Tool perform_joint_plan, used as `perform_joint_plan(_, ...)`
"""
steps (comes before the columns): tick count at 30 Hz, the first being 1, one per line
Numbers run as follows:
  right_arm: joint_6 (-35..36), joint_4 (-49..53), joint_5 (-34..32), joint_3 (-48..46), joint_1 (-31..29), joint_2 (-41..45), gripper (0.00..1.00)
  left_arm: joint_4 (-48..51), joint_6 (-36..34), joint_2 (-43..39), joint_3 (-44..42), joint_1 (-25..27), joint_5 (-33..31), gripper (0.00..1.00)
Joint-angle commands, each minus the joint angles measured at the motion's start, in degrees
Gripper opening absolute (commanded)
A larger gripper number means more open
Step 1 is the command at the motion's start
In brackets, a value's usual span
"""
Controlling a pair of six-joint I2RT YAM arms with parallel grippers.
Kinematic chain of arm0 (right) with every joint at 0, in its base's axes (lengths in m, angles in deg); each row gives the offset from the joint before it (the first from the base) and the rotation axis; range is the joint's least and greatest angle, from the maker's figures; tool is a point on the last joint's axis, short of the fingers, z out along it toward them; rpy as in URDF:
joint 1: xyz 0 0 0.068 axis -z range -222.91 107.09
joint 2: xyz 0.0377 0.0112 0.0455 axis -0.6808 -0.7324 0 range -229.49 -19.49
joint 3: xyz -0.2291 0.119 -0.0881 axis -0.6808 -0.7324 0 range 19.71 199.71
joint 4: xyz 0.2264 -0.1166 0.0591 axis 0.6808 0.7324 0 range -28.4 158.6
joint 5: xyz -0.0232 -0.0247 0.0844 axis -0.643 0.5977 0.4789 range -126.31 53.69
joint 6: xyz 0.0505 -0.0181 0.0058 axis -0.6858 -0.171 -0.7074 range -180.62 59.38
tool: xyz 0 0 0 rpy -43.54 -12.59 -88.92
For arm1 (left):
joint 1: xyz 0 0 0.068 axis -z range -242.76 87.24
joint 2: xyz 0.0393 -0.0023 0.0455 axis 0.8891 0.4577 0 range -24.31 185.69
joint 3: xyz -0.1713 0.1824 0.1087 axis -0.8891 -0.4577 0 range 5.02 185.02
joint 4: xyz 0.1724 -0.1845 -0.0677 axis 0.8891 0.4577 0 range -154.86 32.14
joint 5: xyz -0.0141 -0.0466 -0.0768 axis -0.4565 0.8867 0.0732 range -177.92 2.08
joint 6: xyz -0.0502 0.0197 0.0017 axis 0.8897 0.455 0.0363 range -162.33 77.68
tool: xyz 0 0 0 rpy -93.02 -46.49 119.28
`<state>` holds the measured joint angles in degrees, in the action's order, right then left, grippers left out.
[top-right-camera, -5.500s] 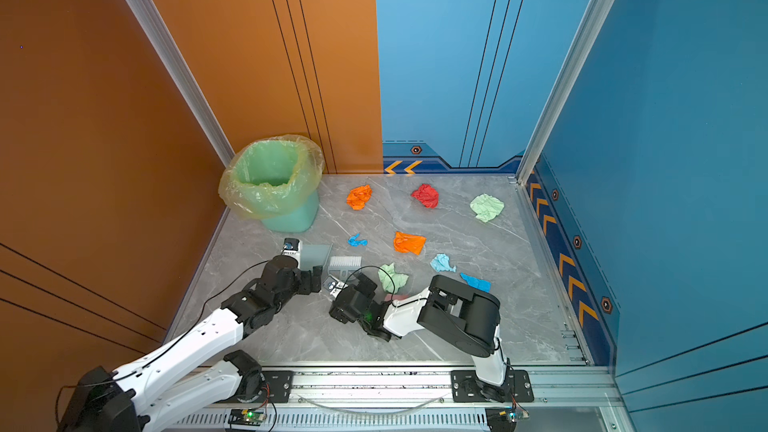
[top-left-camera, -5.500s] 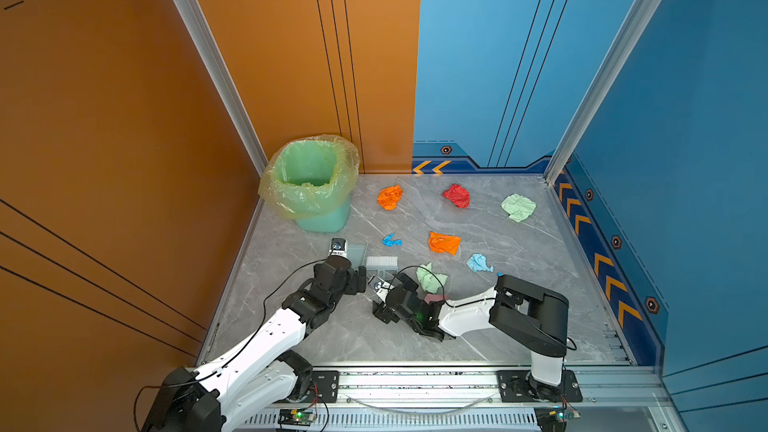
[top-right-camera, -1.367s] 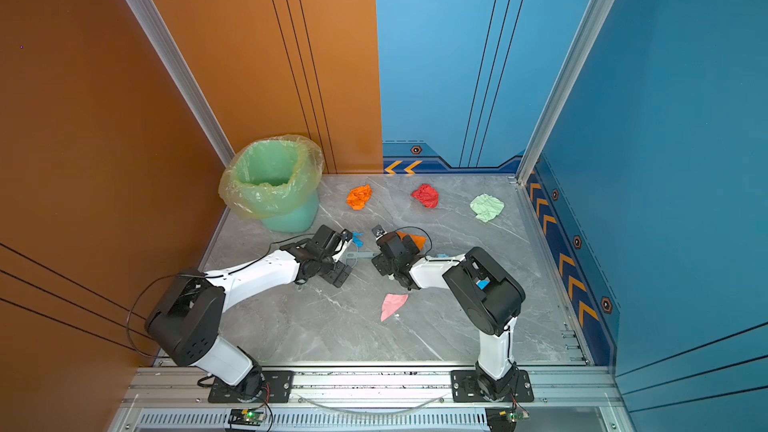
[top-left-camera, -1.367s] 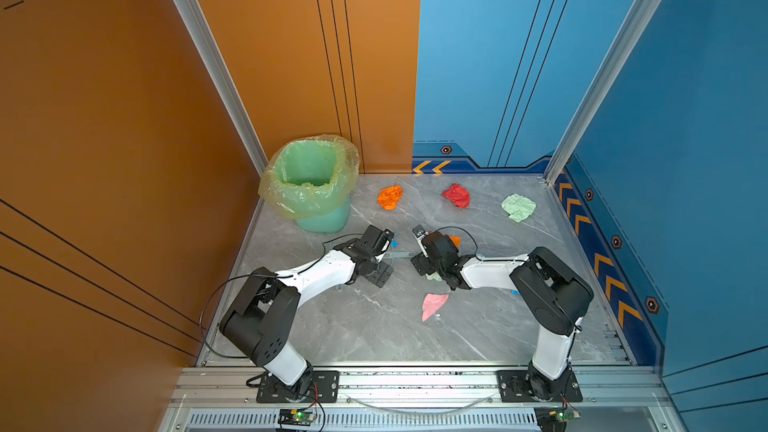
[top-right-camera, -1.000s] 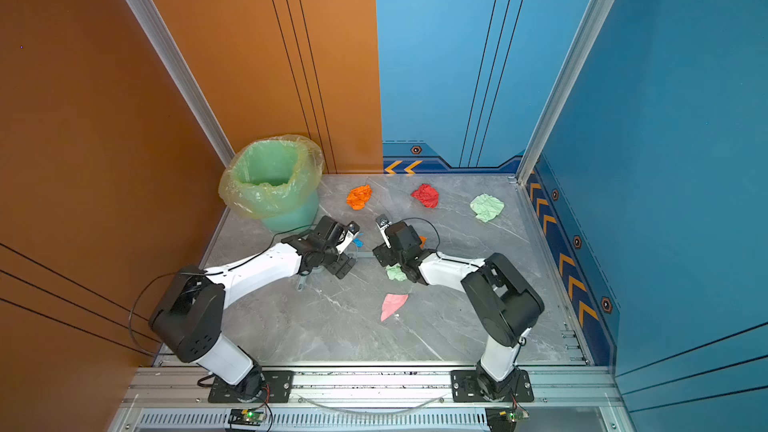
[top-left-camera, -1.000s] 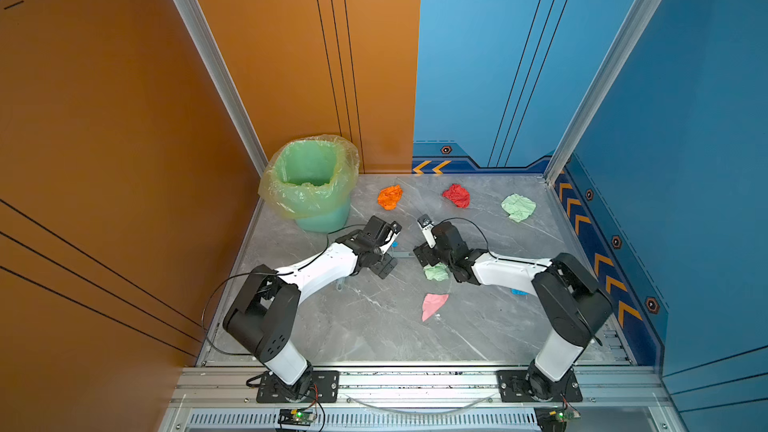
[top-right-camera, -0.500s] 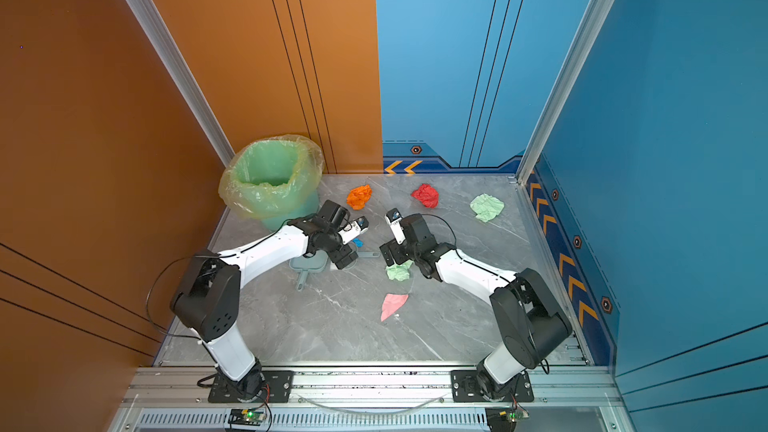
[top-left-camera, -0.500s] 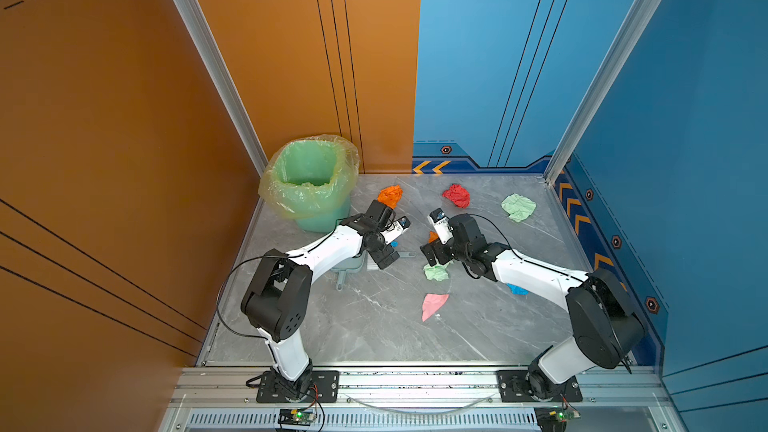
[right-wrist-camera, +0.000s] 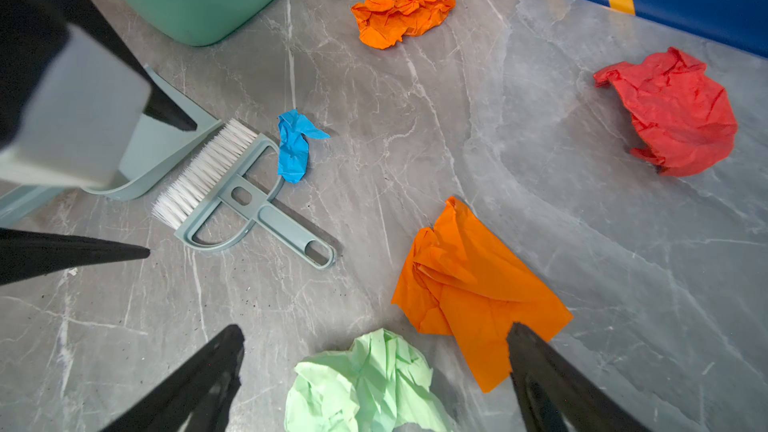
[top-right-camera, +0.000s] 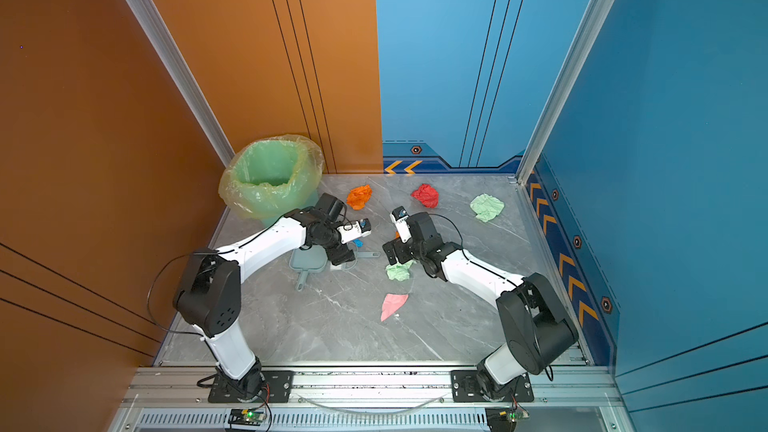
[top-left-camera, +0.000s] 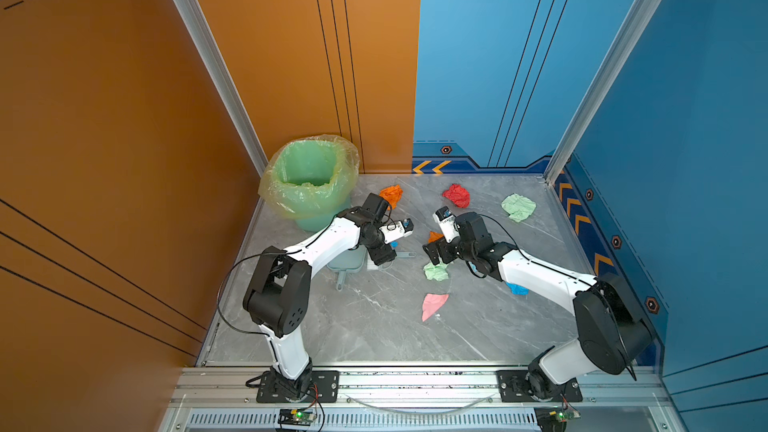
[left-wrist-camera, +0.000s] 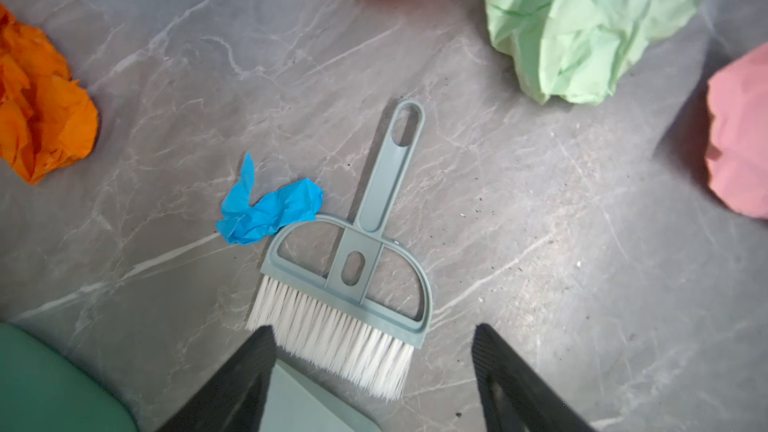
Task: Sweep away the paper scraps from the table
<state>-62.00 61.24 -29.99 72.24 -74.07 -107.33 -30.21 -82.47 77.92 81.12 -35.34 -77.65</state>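
Note:
Paper scraps lie across the table (top-left-camera: 374, 326): orange (top-left-camera: 390, 195), red (top-left-camera: 456, 195), pale green (top-left-camera: 518, 207), pink (top-left-camera: 433, 305), and blue (top-left-camera: 517, 288) half under the right arm. My left gripper (left-wrist-camera: 372, 328) is open above the white bristles of the pale blue brush (left-wrist-camera: 353, 268) and the dustpan lip (left-wrist-camera: 307, 405), holding nothing. A small blue scrap (left-wrist-camera: 266, 211) touches the brush head. My right gripper (right-wrist-camera: 376, 328) is open over a crumpled green scrap (right-wrist-camera: 374, 380), with a flat orange scrap (right-wrist-camera: 469, 288) under one fingertip.
The green bin with its translucent liner (top-left-camera: 309, 178) stands at the back left, just behind the dustpan (top-left-camera: 345, 263). Orange and blue walls close in the back and both sides. An aluminium rail (top-left-camera: 415, 380) runs along the front edge.
Over the last second both arms have reached farther toward the back of the table. The left gripper has come over the brush and the right over the green scrap. No scrap has moved.

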Motion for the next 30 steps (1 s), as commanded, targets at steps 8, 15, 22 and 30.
perform_joint_plan(8, -0.9, 1.24, 1.49, -1.11, 0.22, 2.12, 1.0, 6.36, -9.08, 2.22, 0.94, -1.36, 5.39, 0.62)
perform_joint_plan(15, -0.81, 1.02, 1.14, -2.07, 0.32, 2.82, 1.0, 10.18, -10.22, 6.52, 3.75, -1.49, 2.5, 0.43)
perform_joint_plan(22, -0.83, 0.47, 1.19, -2.7, 0.31, 2.89, 1.0, 10.15, -10.66, 7.78, 4.8, -1.49, 3.14, 0.43)
perform_joint_plan(30, -0.89, 0.23, 0.93, -3.3, 0.64, 3.19, 1.0, 10.17, -12.72, 9.75, 7.04, -1.58, 3.49, 0.43)
